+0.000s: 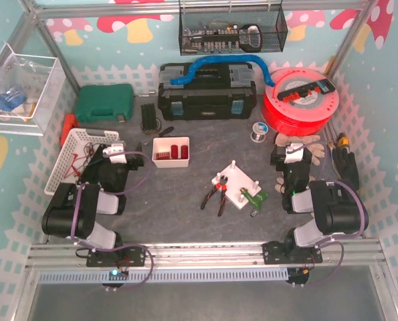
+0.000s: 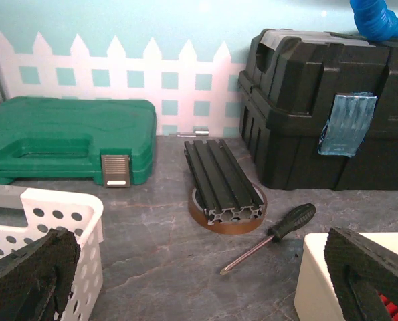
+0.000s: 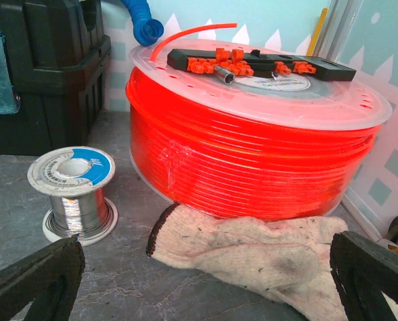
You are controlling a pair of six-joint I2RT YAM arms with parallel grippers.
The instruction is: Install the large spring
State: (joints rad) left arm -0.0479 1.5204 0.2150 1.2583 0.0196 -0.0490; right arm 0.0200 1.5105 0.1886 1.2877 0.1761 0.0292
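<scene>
No legible txt; toolbox [image 1: 207, 97] & spool [image 3: 252, 154] labels too blurry.

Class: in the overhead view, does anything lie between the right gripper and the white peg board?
Nothing visible: only bare table separates the right gripper from the white peg board. The gripper faces away, toward the glove and red spool. The pliers lie at the board's left.
</scene>
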